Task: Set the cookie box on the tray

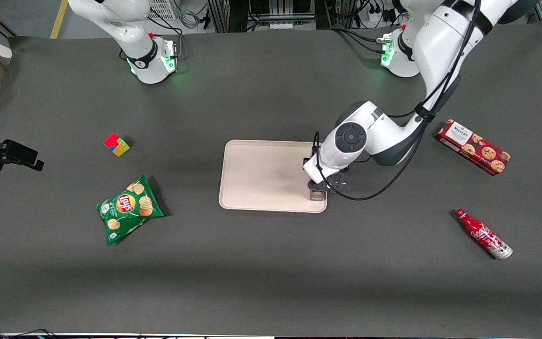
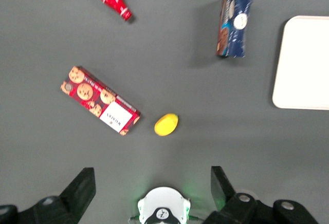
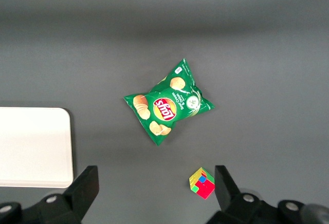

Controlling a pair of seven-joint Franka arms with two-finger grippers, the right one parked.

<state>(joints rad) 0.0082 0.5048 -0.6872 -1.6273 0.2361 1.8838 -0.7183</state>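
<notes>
The gripper (image 1: 318, 193) hangs over the tray (image 1: 261, 174), above the tray's corner that lies nearest the front camera and toward the working arm's end of the bench (image 1: 271, 282). In the left wrist view the gripper (image 2: 151, 175) has its two dark fingers (image 2: 82, 188) spread wide, with nothing between them but bare bench (image 2: 169, 54).

The cookie box (image 2: 235, 21) shows only in the left wrist view. It is a navy carton with a round white-red logo, and it rests on the bench near a short edge of the tray (image 2: 303, 62), clearly apart from it, with its long side running roughly along that edge. In the front view the arm probably covers it. The tray itself carries nothing and sits about midway between the bench's two ends.

Toward the working arm's end of the bench lies a longer red cookie box (image 1: 472, 147), flat and askew. A red cola bottle (image 1: 483, 234) lies on its side nearer the front camera than that box. The left wrist view also shows a small yellow rounded thing (image 2: 166, 124) just beside one end of the red box, not touching it.

Toward the parked arm's end lie a green chips bag (image 1: 127, 209) and a colour cube (image 1: 116, 144). The cube is farther from the front camera than the bag.
</notes>
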